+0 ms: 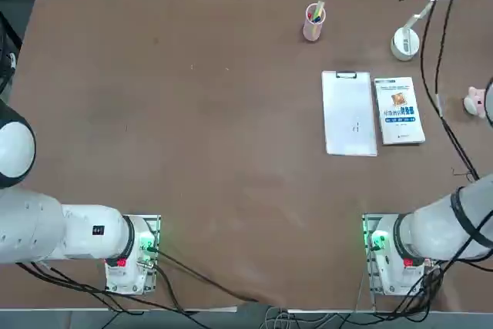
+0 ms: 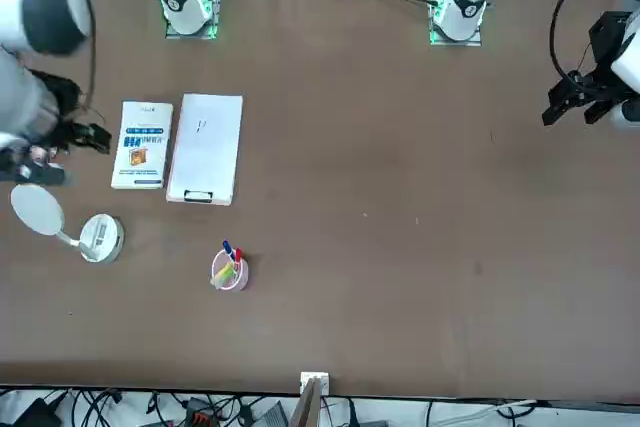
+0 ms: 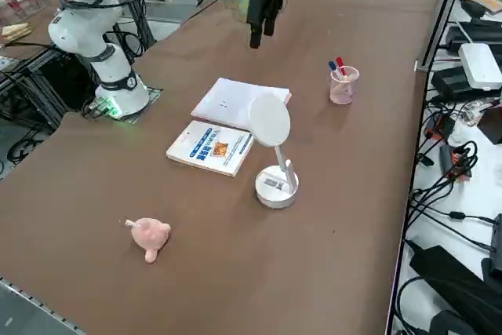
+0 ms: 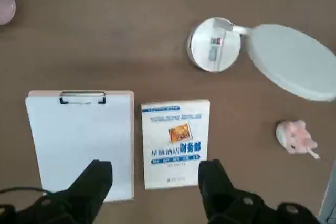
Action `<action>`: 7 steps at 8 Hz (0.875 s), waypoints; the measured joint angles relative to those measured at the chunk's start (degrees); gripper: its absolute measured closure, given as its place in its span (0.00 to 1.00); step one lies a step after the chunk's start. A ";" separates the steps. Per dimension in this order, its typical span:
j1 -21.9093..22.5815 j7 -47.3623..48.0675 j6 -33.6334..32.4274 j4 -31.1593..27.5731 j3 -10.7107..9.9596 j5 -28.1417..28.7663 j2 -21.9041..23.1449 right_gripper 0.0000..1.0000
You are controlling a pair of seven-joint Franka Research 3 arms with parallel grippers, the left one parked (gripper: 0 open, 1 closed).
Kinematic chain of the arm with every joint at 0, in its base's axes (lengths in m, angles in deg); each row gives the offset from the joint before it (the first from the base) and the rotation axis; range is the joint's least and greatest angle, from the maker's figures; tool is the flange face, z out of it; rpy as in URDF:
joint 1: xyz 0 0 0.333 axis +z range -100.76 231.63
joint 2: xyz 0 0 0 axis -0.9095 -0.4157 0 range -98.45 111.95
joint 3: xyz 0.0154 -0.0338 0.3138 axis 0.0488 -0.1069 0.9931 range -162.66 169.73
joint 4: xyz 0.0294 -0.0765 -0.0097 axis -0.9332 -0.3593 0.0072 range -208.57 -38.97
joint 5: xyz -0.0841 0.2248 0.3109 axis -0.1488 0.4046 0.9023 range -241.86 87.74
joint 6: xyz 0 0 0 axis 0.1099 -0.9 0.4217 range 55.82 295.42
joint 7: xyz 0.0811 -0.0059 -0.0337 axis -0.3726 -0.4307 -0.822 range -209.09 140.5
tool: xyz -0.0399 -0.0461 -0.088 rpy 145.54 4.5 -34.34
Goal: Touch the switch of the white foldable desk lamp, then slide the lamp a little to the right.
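Observation:
The white foldable desk lamp point(image 1: 404, 42) stands at the far right of the table, its round disc base point(image 4: 214, 51) carrying a small grey patch and its flat oval head point(image 4: 291, 61) raised on a slim arm. It also shows in the front view as the lamp point(image 2: 100, 237) and in the side view as the lamp point(image 3: 276, 186). My right gripper point(image 4: 155, 182) hangs open high above the clipboard and book, well short of the lamp, with nothing between its fingers. The same gripper point(image 3: 263, 29) shows dark above the table.
A white clipboard point(image 1: 349, 113) and a blue-and-white book point(image 1: 399, 110) lie side by side on my side of the lamp. A pink pen cup point(image 1: 314, 22) stands to the lamp's left. A pink toy point(image 3: 147, 237) lies near the table's right edge. Black cables point(image 1: 443, 59) hang near the lamp.

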 joint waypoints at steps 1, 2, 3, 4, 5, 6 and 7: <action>0.03 0.29 4.96 -2.87 -0.03 -0.15 -1.38 0.00; -0.07 0.84 10.91 -6.59 -0.17 -0.31 -2.35 0.00; -0.13 1.50 15.68 -10.05 -0.46 -0.47 -3.23 0.00; -0.20 3.17 18.48 -12.35 -0.72 -0.93 -4.40 0.00; -0.31 5.83 19.95 -13.50 -0.80 -2.04 -6.14 0.00; -0.56 7.84 21.27 -13.91 -0.81 -3.14 -8.37 0.00; -0.80 8.37 22.17 -13.92 -0.83 -4.90 -10.34 0.00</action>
